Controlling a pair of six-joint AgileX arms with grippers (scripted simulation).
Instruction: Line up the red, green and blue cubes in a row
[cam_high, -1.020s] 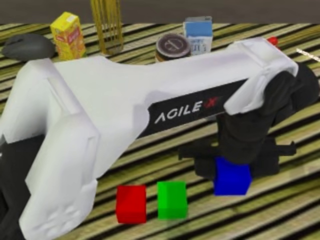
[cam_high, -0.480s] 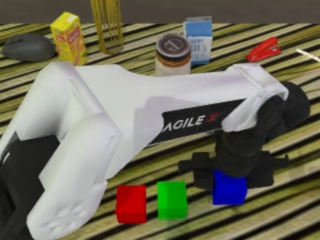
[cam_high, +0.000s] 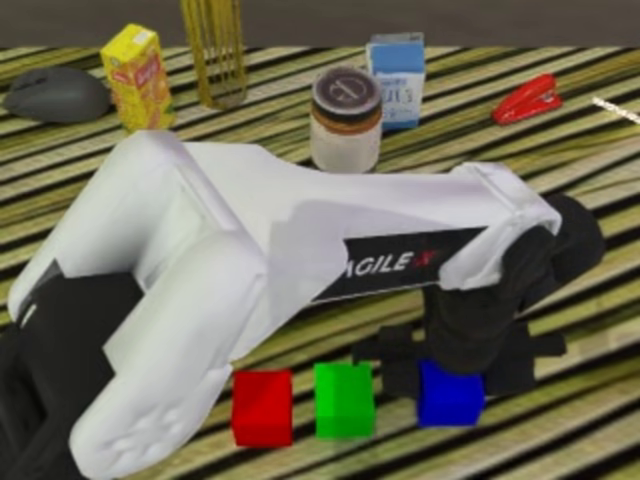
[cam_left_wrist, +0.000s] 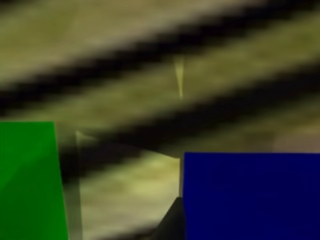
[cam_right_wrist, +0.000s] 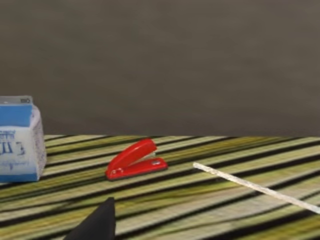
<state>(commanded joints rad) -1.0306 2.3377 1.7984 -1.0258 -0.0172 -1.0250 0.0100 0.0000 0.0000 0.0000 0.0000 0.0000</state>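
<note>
The red cube (cam_high: 262, 407) and the green cube (cam_high: 344, 399) stand side by side near the table's front edge. To the right of them, across a small gap, is the blue cube (cam_high: 450, 393), with my left gripper (cam_high: 452, 375) shut on it from above. The left wrist view shows the blue cube (cam_left_wrist: 250, 195) filling one corner, one dark finger (cam_left_wrist: 172, 225) against its side, and the green cube (cam_left_wrist: 30, 180) a short way off. I cannot tell whether the blue cube touches the table. My right arm is outside the top view; only one dark fingertip (cam_right_wrist: 100, 222) of it shows.
Along the back stand a grey mouse (cam_high: 57, 94), a yellow carton (cam_high: 137, 72), a gold rack (cam_high: 214, 50), a jar (cam_high: 346, 118), a blue-and-white carton (cam_high: 397, 78), a red stapler (cam_high: 526, 98) and a thin white stick (cam_high: 615, 108). My left arm covers the table's middle.
My left gripper has carried the blue cube down and to the left, closer to the green cube. The arm drew back, uncovering the jar and the stapler. The red and green cubes stayed put.
</note>
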